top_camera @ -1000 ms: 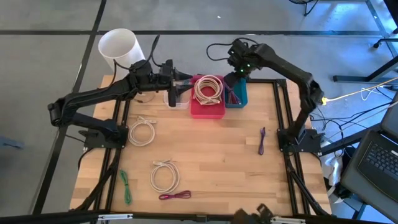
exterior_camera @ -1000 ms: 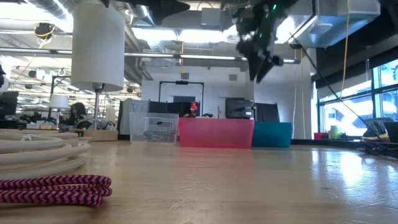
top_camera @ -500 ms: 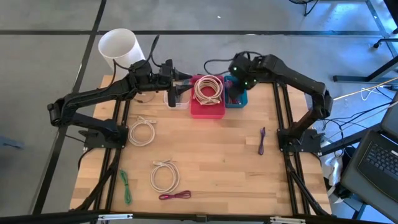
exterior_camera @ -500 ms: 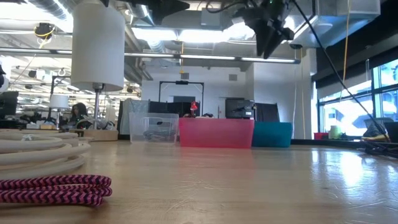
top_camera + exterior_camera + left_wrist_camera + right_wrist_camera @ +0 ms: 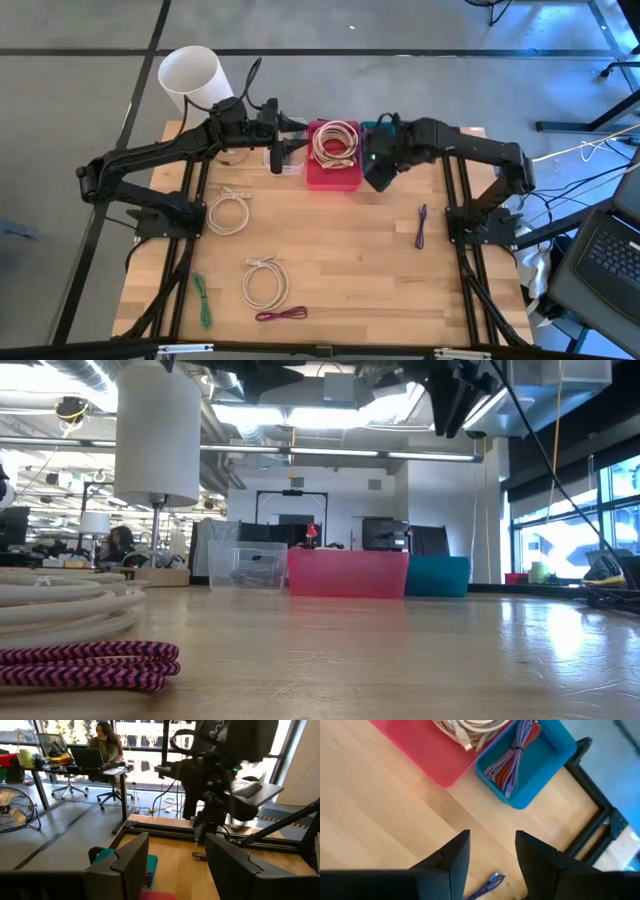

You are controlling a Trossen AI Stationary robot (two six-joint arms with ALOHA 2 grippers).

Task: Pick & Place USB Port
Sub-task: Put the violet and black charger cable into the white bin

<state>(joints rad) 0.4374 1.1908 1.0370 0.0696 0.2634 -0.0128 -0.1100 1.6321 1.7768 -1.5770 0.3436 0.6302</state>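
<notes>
Several bundled USB cables lie flat on the wooden table: two white coils [image 5: 228,212] [image 5: 265,283], a green one [image 5: 203,298], a magenta one [image 5: 282,314] and a purple one [image 5: 421,226]. My right gripper [image 5: 492,837] hangs open and empty, pointing steeply down above bare wood just in front of the red bin [image 5: 427,747] and blue bin [image 5: 530,760]; the purple cable's end [image 5: 487,887] shows beside its fingers. My left gripper [image 5: 177,840] is held level above the clear bin [image 5: 285,160], open, with nothing between its fingers.
The red bin [image 5: 333,160] holds white cables and the blue bin holds purple and orange ones. A white cylinder [image 5: 190,75] stands past the far left corner. Black frame rails [image 5: 455,200] run along both table sides. Bare wood lies at the table's middle.
My right gripper has swung from beyond the table's far edge, behind the blue bin, toward the near edge and now hangs over the wood in front of the bins, tipped and rolled somewhat. Its fingers have stayed open.
</notes>
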